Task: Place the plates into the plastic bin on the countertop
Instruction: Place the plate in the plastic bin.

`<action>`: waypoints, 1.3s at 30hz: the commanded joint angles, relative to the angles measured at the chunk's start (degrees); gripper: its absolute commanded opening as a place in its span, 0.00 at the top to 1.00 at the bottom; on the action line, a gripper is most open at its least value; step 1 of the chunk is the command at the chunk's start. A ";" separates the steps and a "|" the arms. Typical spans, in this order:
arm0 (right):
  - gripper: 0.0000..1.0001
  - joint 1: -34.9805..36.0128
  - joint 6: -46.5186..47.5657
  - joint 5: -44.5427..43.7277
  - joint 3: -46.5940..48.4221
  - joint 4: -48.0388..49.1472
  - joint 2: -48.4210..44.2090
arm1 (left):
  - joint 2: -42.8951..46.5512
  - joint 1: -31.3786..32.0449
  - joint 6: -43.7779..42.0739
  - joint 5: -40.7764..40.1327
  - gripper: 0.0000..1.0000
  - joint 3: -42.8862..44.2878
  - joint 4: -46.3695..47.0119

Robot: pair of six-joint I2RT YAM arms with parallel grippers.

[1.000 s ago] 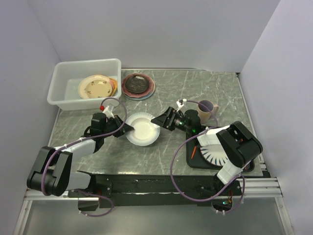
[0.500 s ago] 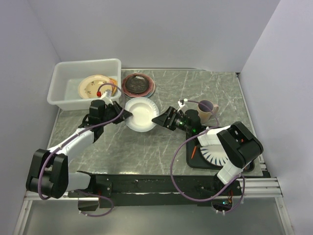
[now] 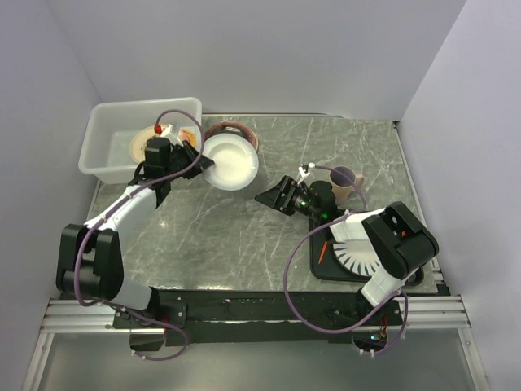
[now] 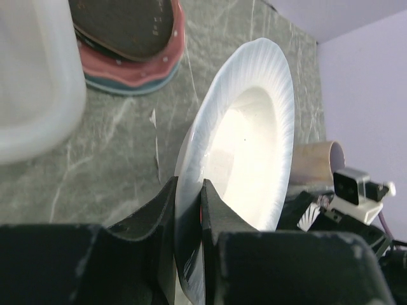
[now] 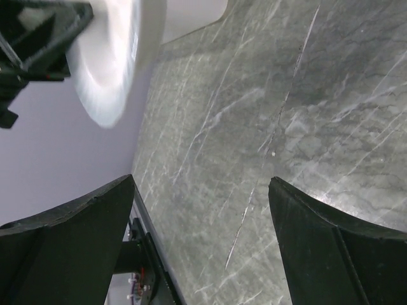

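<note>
From above, my left gripper [image 3: 203, 165] pinches the white plate [image 3: 230, 161] by its rim and holds it in the air just beside the plastic bin [image 3: 96, 155], not yet over it. A tan-gold plate [image 3: 140, 147] already lies inside. The dark pink-rimmed stack [image 3: 242, 128] waits on the countertop [image 3: 244, 236]. My right gripper [image 3: 270, 194] hangs spread and holds nothing.

Left wrist: the jaws press on the plate's edge, with the bin wall at the left.

Right wrist: the fingers [image 5: 70, 222] stand wide apart over bare marble. I judge the job partway done.

White ribbed plate [image 3: 230, 161], grey-green white-veined countertop [image 3: 244, 236], translucent white bin [image 3: 110, 142], brown pink-rimmed plate [image 4: 124, 25].
</note>
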State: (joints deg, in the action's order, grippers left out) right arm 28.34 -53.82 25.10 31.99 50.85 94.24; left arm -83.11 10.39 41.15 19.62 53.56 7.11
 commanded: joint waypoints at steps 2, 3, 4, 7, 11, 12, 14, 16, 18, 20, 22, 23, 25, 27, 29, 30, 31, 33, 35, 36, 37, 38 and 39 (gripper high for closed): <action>0.07 -0.83 1.00 1.17 3.43 1.36 2.17 | -1.61 -2.56 1.04 2.53 0.99 7.61 4.05; 0.07 -0.83 1.17 1.18 3.69 1.27 2.44 | -1.96 -2.92 1.22 2.71 0.99 8.13 4.13; 0.07 -0.91 1.09 1.18 4.04 1.27 2.79 | -2.32 -3.27 1.48 2.71 0.99 9.27 4.48; 0.07 -1.09 0.83 2.05 4.84 1.88 4.29 | -4.25 -4.85 2.18 2.71 0.99 12.25 4.14; 0.08 -1.09 0.39 2.76 5.63 2.59 6.13 | -7.76 -7.75 4.73 4.64 0.99 15.52 4.66; 0.07 -1.27 0.56 2.85 5.80 2.50 6.40 | -8.29 -8.19 5.78 5.25 0.99 15.96 4.92; 0.07 -1.35 0.74 3.11 6.24 2.24 6.75 | -9.78 -9.25 6.75 5.69 0.99 17.71 5.28; 0.07 -1.44 0.82 3.29 6.42 2.24 7.10 | -10.93 -10.12 7.72 5.52 0.99 19.47 4.93; 0.07 -1.53 1.00 3.46 6.68 1.97 7.28 | -12.25 -10.22 8.51 5.26 0.99 20.35 5.19; 0.07 -1.71 1.09 3.55 6.86 1.88 7.54 | -13.47 -12.15 9.13 5.26 0.99 21.50 5.54; 0.08 -1.79 0.91 3.81 6.86 2.06 7.80 | -14.18 -12.94 9.56 4.56 0.99 22.63 5.63; 0.08 -1.88 1.00 3.81 6.95 2.06 7.98 | -14.79 -13.20 9.65 4.38 0.99 22.90 5.63; 0.08 -1.88 1.09 3.99 6.95 1.97 8.15 | -15.32 -14.25 10.18 3.94 0.99 23.52 5.80; 0.08 -2.06 1.09 3.99 7.04 2.06 8.24 | -15.94 -14.96 10.79 3.85 0.99 23.87 6.33; 0.08 -2.15 1.09 3.99 7.12 1.97 8.51 | -16.64 -15.84 11.32 3.68 0.99 24.48 6.60; 0.08 -2.06 1.09 4.16 7.38 1.97 8.59 | -16.91 -16.10 11.41 3.50 0.99 24.75 6.60; 0.08 -2.15 1.09 4.16 7.39 1.97 8.86 | -17.17 -16.63 11.59 3.50 0.99 25.27 6.51; 0.08 -2.15 1.00 4.25 7.65 1.97 9.21 | -17.96 -17.25 11.59 3.41 0.99 26.06 6.25; 0.08 -2.15 0.91 4.34 7.83 1.97 9.47 | -18.49 -18.04 11.94 3.41 0.99 26.68 6.33; 0.08 -2.15 0.91 4.51 7.91 2.06 9.65 | -18.58 -18.30 11.85 3.32 0.99 27.03 6.33; 0.08 -2.15 0.91 4.52 8.00 2.06 9.82 | -18.93 -19.00 11.59 3.15 0.99 27.30 6.07; 0.08 -2.23 1.09 4.69 8.09 2.15 10.00 | -19.02 -19.35 11.15 2.63 0.99 27.73 4.85; 0.08 -2.15 1.00 4.78 8.09 2.32 10.09 | -19.10 -19.71 11.06 2.62 0.99 28.00 4.84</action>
State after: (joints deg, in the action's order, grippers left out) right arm 26.59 -53.67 29.02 38.00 51.03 103.68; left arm -103.13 -7.99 50.74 21.65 76.55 6.04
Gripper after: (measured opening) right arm 0.921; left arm 0.191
